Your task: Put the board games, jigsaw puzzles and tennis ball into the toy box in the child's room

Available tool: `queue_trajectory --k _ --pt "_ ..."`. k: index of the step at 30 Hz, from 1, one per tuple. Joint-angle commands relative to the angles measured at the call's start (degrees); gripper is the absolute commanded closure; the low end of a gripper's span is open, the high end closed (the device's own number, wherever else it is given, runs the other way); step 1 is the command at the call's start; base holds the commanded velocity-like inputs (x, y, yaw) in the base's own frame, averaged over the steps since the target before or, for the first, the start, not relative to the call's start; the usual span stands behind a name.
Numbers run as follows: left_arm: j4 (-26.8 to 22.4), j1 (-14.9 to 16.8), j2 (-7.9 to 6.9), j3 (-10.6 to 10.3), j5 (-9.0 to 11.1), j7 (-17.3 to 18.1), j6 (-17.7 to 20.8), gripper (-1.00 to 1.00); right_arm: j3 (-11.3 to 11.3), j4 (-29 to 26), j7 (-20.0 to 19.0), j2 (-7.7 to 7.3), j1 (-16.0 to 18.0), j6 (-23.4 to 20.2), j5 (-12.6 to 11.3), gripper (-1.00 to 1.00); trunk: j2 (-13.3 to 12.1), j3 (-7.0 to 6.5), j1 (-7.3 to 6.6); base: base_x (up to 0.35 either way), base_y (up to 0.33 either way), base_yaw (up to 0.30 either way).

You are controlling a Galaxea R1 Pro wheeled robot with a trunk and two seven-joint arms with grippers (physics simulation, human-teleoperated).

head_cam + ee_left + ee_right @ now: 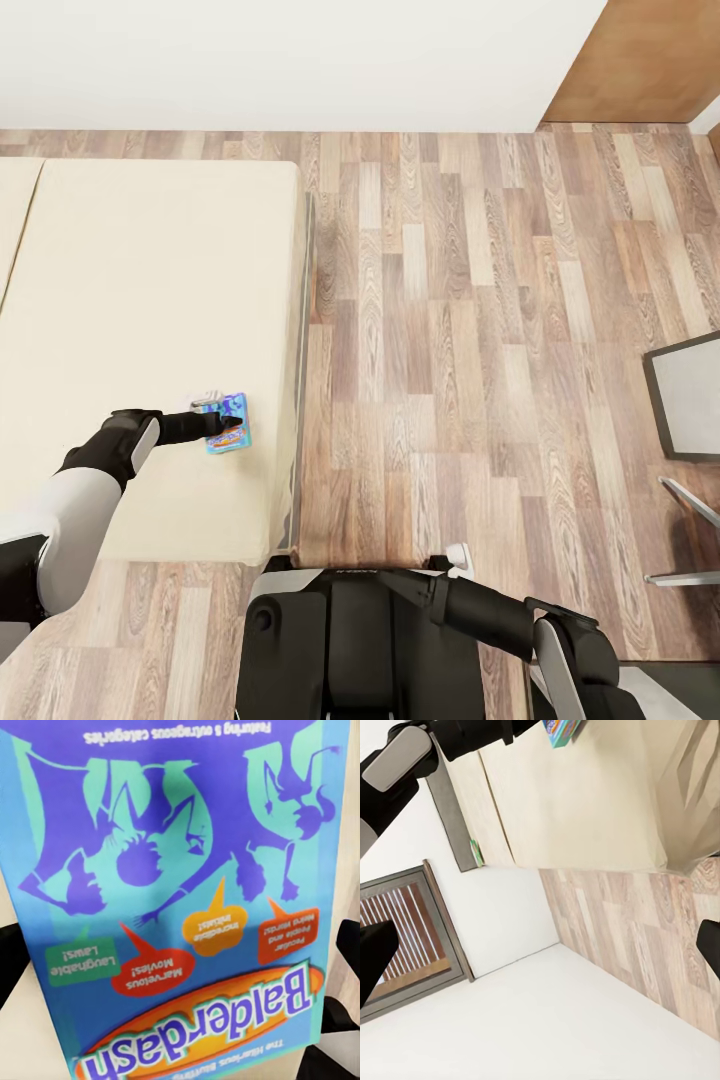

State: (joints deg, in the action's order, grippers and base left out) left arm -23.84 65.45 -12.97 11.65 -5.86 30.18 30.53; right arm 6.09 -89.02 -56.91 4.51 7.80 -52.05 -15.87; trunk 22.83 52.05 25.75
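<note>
Light is bright, even and diffuse across all three views, with no clear source. On the bed [150, 300] shadows are faint; a thin dark strip runs along its right edge by the floor [480, 350]. The white wall [280, 60] is near blown-out and featureless. No glare shows on the planks. In the left wrist view the game box [180, 900] sits very close, its print soft and slightly blurred.
</note>
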Motion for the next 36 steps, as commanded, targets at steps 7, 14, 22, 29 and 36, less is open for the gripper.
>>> queue_trajectory --k 7,14,22,29,36 --pt "-0.1 0.0 0.05 0.5 -0.6 0.6 0.3 -1.00 0.1 0.0 -0.2 0.06 0.0 -0.2 0.0 -1.00 0.1 0.06 0.03 0.000 0.000 0.000" --pt "-0.1 0.0 0.03 0.5 -0.5 0.7 0.4 -1.00 0.1 0.0 -0.2 0.00 0.0 -0.2 0.0 -1.00 0.1 0.06 0.03 0.000 0.000 0.000" --pt "-0.1 -0.1 -0.02 0.4 -0.6 0.8 1.0 -1.00 0.1 0.0 -0.2 -0.03 0.0 -0.3 0.0 -1.00 0.1 0.06 0.03 0.000 0.000 0.000" --pt "-0.1 -0.1 0.04 0.4 -0.6 1.0 1.2 -1.00 0.1 0.0 -0.2 -0.03 0.0 -0.3 0.0 -1.00 0.1 0.06 0.03 0.000 0.000 0.000" --pt "-0.1 -0.1 0.05 0.2 -0.8 3.7 1.3 -1.00 0.1 0.0 -0.2 -0.03 0.0 -0.3 0.0 -1.00 0.1 0.06 0.03 0.000 0.000 0.000"
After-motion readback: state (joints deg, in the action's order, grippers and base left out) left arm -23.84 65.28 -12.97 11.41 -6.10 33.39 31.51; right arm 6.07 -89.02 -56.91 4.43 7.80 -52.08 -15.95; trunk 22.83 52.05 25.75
